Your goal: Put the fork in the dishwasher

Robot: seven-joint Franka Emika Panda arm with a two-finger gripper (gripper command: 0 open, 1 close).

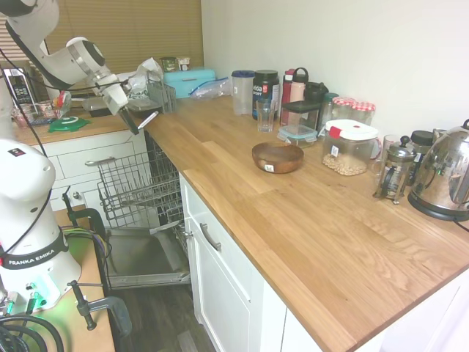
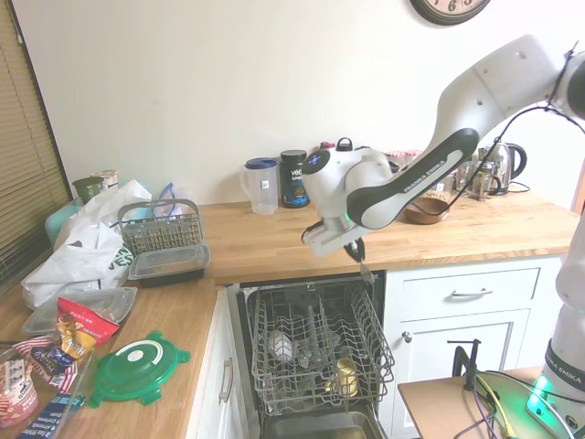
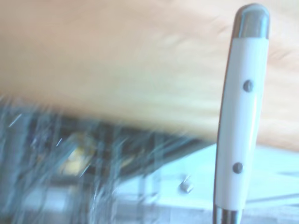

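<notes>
Over the pulled-out rack [image 2: 315,343] of the dishwasher [image 1: 139,242] we see the end effector [image 2: 355,249] clamped on the fork [image 1: 147,119], just off the worktop [image 1: 293,213] edge. From the second exterior view the fork hangs at 6 o'clock from the end effector, tip down toward the rack's right rear corner, not yet touching the wires. From the first exterior view it pokes out toward 2 o'clock, pale handle showing.

Wrist view gives the handle close: smooth glossy white scales, two small metal rivets, rounded steel cap at the end, steel again at the other end. Slim, flat-sided, hard; likely slippery, so we judge the tight pinch is there to stop it swinging.

Held roughly upright, we guess, so it can drop between the wires or into a slot instead of lying across them. Rack is thin grey coated wire in a grid, open, with a few items already inside. Door [image 1: 143,260] is down, inner face dull steel.

Brown wooden bowl [image 1: 278,157] sits on the worktop well apart at 3 o'clock of the fork in the first exterior view. Worktop is oiled wood planks, matte.
</notes>
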